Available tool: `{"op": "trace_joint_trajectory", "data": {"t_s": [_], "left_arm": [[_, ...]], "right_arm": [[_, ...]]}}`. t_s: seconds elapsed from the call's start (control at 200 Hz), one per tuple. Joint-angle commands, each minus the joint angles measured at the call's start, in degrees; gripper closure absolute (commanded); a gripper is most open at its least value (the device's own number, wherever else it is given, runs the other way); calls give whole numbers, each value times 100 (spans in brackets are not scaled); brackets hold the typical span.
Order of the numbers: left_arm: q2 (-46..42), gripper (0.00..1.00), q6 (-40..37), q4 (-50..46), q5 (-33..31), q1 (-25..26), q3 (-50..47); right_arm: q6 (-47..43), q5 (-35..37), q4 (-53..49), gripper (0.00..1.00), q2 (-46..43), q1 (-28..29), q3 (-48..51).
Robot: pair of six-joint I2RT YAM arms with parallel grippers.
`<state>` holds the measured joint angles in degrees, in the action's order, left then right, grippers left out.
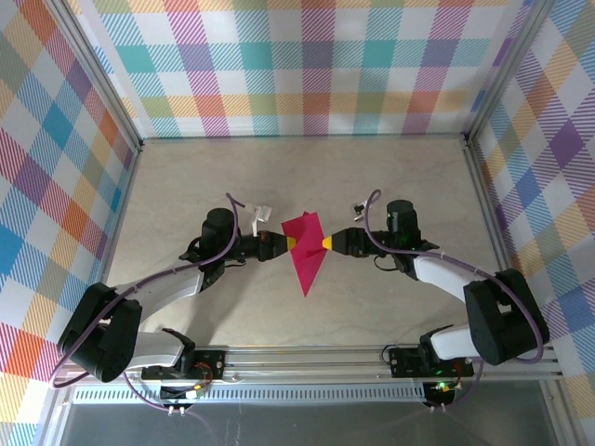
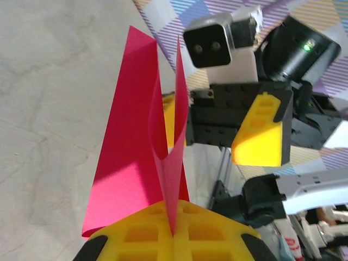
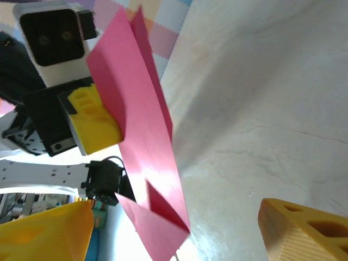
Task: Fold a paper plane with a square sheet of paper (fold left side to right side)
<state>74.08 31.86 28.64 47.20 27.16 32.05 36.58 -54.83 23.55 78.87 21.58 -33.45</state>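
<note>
The paper plane point(image 1: 305, 251) is magenta-pink paper folded into a narrow pointed dart, held up on edge over the middle of the table with its tip toward the near edge. My left gripper point(image 1: 289, 242) is shut on its left side. In the left wrist view the creased paper point(image 2: 128, 163) rises from between the closed yellow jaws of the left gripper point(image 2: 175, 231). My right gripper point(image 1: 327, 242) is at the plane's right side, open. In the right wrist view its yellow fingers point(image 3: 304, 234) stand wide apart, and the plane's lower corner point(image 3: 157, 228) hangs between them.
The beige table point(image 1: 390, 167) is walled by plaid panels and an aluminium frame point(image 1: 474, 167). A small camera is mounted on each wrist. Both arm bases are mounted on the near rail point(image 1: 307, 358).
</note>
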Motion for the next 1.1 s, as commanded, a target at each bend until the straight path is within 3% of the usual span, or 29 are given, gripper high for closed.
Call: {"op": "trace_joint_trajectory", "data": {"t_s": [0.0, 0.205, 0.5, 0.9, 1.055, 1.09], "left_arm": [[23, 100, -77, 250, 557, -53, -15], [40, 100, -239, -25, 601, -53, -6], [150, 100, -303, -87, 624, -53, -15], [169, 100, -336, -120, 632, -57, -85], [254, 100, -364, -133, 535, -53, -133], [302, 95, -375, -132, 494, -53, -146]], "right_arm": [[-106, -582, 292, 24, 151, 155, -291], [-204, -705, 121, 35, 194, 206, -518], [-618, -480, -495, 60, 93, 201, -835], [-840, -193, -882, 77, 155, 199, -1101], [-862, 41, -977, 92, 210, 206, -1091], [-890, 107, -1047, 96, 239, 201, -1093]]}}
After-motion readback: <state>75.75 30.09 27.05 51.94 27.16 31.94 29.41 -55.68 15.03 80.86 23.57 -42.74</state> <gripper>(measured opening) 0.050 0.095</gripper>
